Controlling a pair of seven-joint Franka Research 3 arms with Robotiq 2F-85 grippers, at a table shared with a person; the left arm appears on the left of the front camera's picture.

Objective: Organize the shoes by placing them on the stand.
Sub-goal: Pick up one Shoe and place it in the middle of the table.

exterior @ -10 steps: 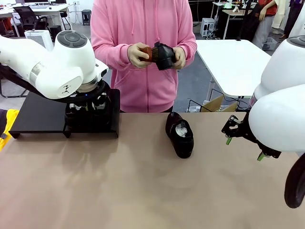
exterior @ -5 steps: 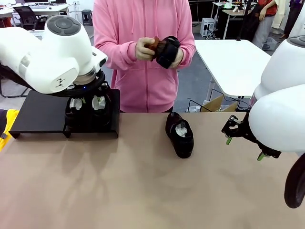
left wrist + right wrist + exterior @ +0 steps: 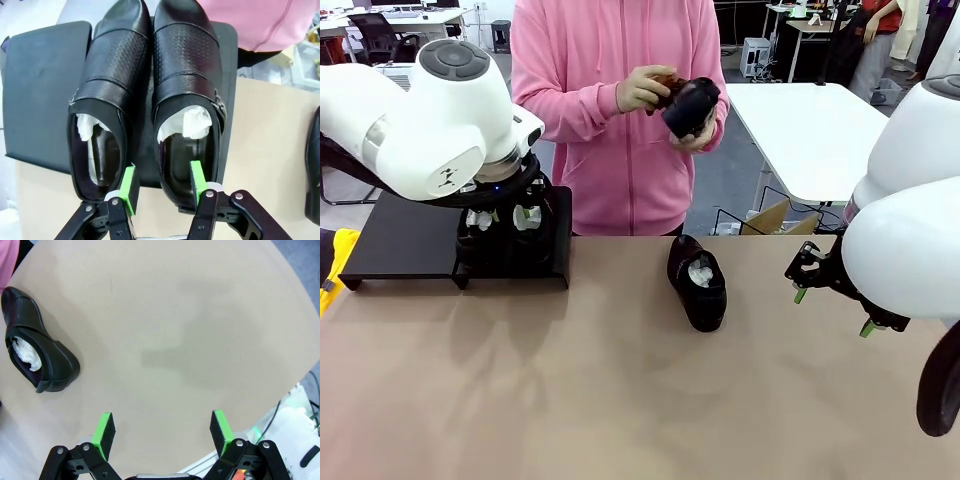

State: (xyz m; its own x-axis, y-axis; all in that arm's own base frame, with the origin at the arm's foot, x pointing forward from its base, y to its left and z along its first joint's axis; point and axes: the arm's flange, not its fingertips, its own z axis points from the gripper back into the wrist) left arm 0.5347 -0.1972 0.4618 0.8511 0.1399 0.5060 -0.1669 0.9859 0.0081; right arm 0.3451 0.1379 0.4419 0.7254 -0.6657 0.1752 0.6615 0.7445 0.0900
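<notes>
Left gripper (image 3: 163, 185) is about half open and holding nothing, its green pads just straddling the inner heel wall of one of the two placed shoes (image 3: 185, 75). They sit side by side at the 3 o'clock end of the stand (image 3: 40, 100). Right gripper (image 3: 162, 432) hangs wide open and empty over the table (image 3: 200, 315). Next up imo is the third shoe (image 3: 697, 283), lying at its 9 o'clock, which needs a heel grab. Fourth shoe (image 3: 690, 105) is in the person's hands (image 3: 642, 90).
</notes>
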